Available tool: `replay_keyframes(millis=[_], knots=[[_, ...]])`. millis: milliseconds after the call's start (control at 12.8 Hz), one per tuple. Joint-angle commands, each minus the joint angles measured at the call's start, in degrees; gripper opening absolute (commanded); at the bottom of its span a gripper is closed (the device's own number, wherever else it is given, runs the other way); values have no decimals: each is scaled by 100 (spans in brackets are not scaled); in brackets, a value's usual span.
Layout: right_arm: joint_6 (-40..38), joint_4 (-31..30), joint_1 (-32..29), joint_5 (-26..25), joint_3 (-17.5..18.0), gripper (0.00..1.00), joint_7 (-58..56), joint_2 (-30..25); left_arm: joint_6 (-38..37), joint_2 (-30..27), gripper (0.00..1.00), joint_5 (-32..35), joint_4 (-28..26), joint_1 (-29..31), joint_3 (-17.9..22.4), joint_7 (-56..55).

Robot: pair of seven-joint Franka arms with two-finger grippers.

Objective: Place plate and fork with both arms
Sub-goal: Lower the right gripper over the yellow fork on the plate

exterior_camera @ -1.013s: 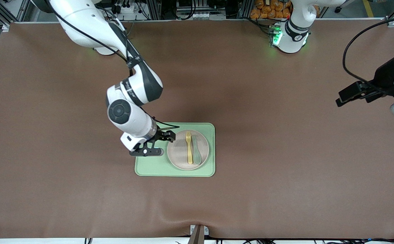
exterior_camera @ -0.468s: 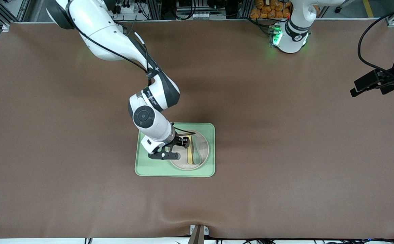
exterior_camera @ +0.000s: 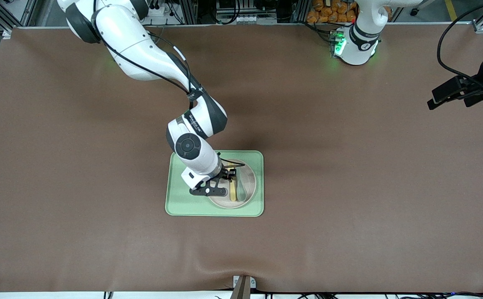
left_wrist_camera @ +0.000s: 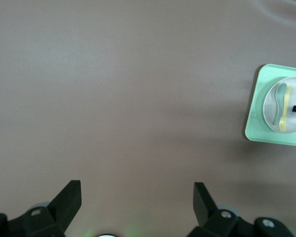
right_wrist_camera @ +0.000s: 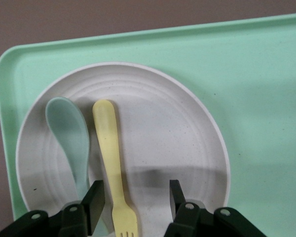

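Note:
The off-white plate [exterior_camera: 250, 182] sits on the light-green tray [exterior_camera: 179, 203]. The pale-yellow fork [exterior_camera: 233, 194] lies on it beside a grey-green spoon [exterior_camera: 241, 192]. My right gripper [exterior_camera: 229, 174] is open, low over the plate. In the right wrist view its fingers [right_wrist_camera: 95, 201] straddle the fork [right_wrist_camera: 112, 158] near the tines, with the spoon [right_wrist_camera: 69, 131] just outside them on the plate [right_wrist_camera: 172, 143]. My left gripper [exterior_camera: 440, 97] waits open and empty [left_wrist_camera: 136, 200], high over the left arm's end of the table. From there the plate [left_wrist_camera: 294, 94] and fork [left_wrist_camera: 283, 111] show far off.
The tray [right_wrist_camera: 261, 89] lies mid-table on the brown mat [exterior_camera: 349, 187], with bare tray surface toward the right arm's end. The tray [left_wrist_camera: 254, 118] also shows in the left wrist view. The mat has a ripple at the edge nearest the front camera.
My right gripper has moved from beside the plate to over it, covering the fork's tines. My left gripper has drifted toward the robots' side at its end of the table.

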Motion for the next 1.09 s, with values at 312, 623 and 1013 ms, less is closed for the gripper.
replay_keyframes(millis=[312,623,1013], knots=[[-59,302,269,-325,-70,61,379,321,45,-228,100,293,-337,269,-360,92],[-68,337,269,-457,-79,48,423,357,45,-219,100,302,-346,278,-369,92],[-59,346,278,-501,-79,41,423,392,45,-219,100,302,-346,269,-369,92]])
